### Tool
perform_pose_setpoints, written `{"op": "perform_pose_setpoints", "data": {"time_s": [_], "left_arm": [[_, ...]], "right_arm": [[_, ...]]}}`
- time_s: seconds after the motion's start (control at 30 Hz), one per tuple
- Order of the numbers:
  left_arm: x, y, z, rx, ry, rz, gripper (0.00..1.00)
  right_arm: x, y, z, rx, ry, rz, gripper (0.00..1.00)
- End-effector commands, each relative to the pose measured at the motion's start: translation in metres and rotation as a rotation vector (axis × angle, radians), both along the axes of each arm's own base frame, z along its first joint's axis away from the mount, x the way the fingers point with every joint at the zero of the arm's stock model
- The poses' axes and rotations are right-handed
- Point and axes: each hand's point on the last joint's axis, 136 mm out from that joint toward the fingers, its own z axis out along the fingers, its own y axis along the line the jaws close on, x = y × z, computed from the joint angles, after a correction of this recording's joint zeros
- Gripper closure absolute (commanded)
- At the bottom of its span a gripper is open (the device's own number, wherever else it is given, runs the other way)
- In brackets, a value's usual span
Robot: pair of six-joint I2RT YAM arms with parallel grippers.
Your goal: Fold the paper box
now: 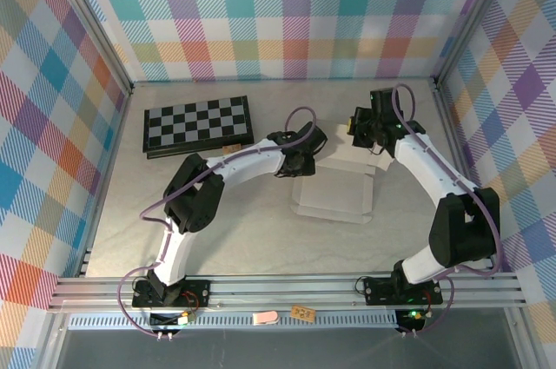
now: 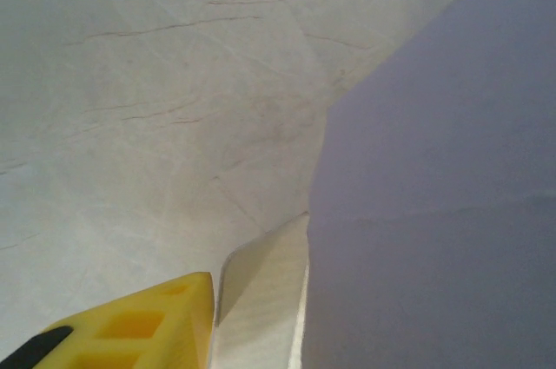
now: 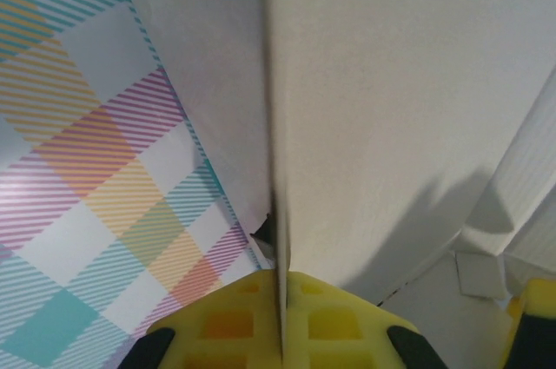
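The paper box looks roughly half-folded: the right gripper clamps its raised panel at 1 o'clock, the left gripper, part open, is at 11 o'clock, and flaps remain.

The top camera looks down from the near edge over the whole table; both wrist cameras sit close against the paper box, shared by all.

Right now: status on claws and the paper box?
Right claw shut on a paper box panel. Left claw at the box's left edge, jaws part open. Checkerboard lies apart, far left.
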Motion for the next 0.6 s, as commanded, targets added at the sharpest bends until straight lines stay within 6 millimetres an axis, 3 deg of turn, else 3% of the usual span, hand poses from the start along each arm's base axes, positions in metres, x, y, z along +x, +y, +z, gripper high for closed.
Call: {"op": "perform_pose_setpoints", "data": {"time_s": [0.0,0.1,0.2,0.3,0.4,0.47,0.57], "left_arm": [[-0.01,0.007,0.075,-0.093,-0.11,-0.049,0.53],[-0.019,0.024,0.117,-0.251,-0.135,-0.059,0.52],[-0.015,0.056,0.142,-0.422,-0.157,-0.049,0.57],[0.005,0.088,0.135,-0.53,-0.129,-0.023,0.7],[0.025,0.1,0.113,-0.511,-0.143,-0.094,0.79],[0.035,0.089,0.107,-0.508,-0.194,-0.191,0.77],[0.033,0.067,0.097,-0.5,-0.207,-0.308,0.67]], "right_arm": [[0.007,0.014,-0.004,-0.038,-0.068,0.105,1.0],[0.014,0.019,-0.006,-0.056,-0.127,0.152,1.0],[0.018,0.024,-0.004,-0.069,-0.182,0.21,1.0],[0.019,0.029,-0.003,-0.081,-0.227,0.281,1.0],[0.017,0.032,-0.004,-0.089,-0.247,0.351,1.0],[0.015,0.032,-0.011,-0.083,-0.237,0.364,1.0],[0.013,0.031,-0.018,-0.076,-0.235,0.362,1.0]]}}
